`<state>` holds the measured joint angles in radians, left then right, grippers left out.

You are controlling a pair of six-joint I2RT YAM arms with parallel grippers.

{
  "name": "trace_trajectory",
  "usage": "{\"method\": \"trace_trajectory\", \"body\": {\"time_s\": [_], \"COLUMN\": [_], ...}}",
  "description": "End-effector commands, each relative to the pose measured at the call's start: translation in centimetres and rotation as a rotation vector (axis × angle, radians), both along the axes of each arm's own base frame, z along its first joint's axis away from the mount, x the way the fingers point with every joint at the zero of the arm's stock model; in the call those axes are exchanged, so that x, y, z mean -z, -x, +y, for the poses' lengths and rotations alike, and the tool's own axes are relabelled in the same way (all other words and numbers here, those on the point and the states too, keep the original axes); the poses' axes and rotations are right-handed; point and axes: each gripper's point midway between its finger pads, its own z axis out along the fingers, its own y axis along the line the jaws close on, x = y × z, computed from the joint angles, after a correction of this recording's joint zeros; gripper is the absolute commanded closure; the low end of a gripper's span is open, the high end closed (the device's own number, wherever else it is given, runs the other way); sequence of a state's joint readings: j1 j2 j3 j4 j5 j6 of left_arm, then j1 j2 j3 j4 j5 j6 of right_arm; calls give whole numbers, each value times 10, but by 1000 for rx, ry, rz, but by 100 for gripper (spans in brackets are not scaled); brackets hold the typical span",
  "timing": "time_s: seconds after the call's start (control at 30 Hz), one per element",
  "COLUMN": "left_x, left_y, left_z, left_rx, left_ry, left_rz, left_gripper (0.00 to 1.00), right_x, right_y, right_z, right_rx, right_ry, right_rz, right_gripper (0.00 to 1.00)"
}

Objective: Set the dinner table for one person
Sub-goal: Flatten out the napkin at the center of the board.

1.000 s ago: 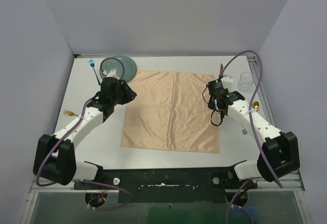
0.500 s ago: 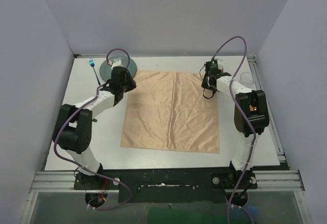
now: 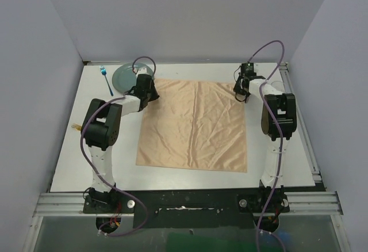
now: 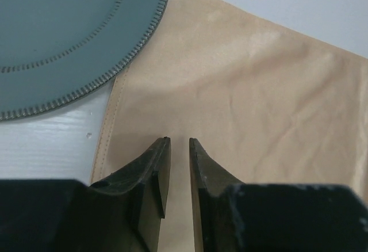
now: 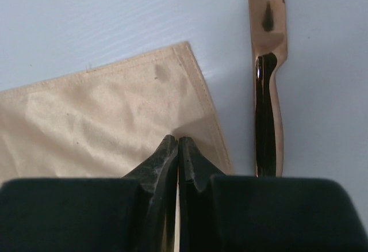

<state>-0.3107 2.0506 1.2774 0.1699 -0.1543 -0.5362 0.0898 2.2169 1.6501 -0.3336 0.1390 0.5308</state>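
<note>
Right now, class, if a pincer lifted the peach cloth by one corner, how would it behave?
Probably floppy: the peach cloth shows creases and wrinkles, so it would drape. Likely light, since its hemmed corner looks thin. Pushed, it may bunch rather than slide.

Left arm (image 3: 101, 163) and right arm (image 3: 270, 160): white tubular links, chunky black joint housings. Each trails a thin purple cable (image 3: 275, 41) (loops free of the body). Left gripper (image 4: 179, 142) and right gripper (image 5: 177, 140): matte black tapered fingers.
</note>
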Motion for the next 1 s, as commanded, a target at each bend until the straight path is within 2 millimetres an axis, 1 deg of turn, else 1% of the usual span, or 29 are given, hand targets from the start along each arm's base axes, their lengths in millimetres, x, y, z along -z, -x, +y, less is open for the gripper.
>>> {"method": "trace_trajectory", "body": {"time_s": [0.0, 0.07, 0.2, 0.33, 0.47, 0.57, 0.8, 0.97], "left_x": [-16, 0, 21, 32, 37, 39, 42, 43], "left_y": [-37, -41, -41, -43, -45, -43, -34, -30], "left_z": [-10, -10, -10, -10, -10, -10, -3, 3], "left_rx": [30, 28, 29, 29, 25, 18, -4, -15], "left_ry": [11, 0, -14, -16, -7, 4, 12, 9], "left_rz": [-91, -54, -11, 5, 24, 33, 48, 56], "left_gripper": [82, 83, 84, 84, 85, 85, 85, 85], "right_x": [-14, -8, -1, 10, 22, 29, 29, 27], "right_y": [-23, -27, -36, -44, -52, -58, -65, -63], "right_z": [-1, -3, -6, -10, -15, -20, -24, -18], "right_rx": [-18, -22, -33, -39, -35, -32, -38, -57], "right_ry": [-33, -42, -71, -94, -112, -129, -156, -173], "right_rz": [-54, -45, -42, -34, -23, -20, -33, -33], "right_gripper": [100, 100, 100, 100, 100, 100, 100, 100]}}
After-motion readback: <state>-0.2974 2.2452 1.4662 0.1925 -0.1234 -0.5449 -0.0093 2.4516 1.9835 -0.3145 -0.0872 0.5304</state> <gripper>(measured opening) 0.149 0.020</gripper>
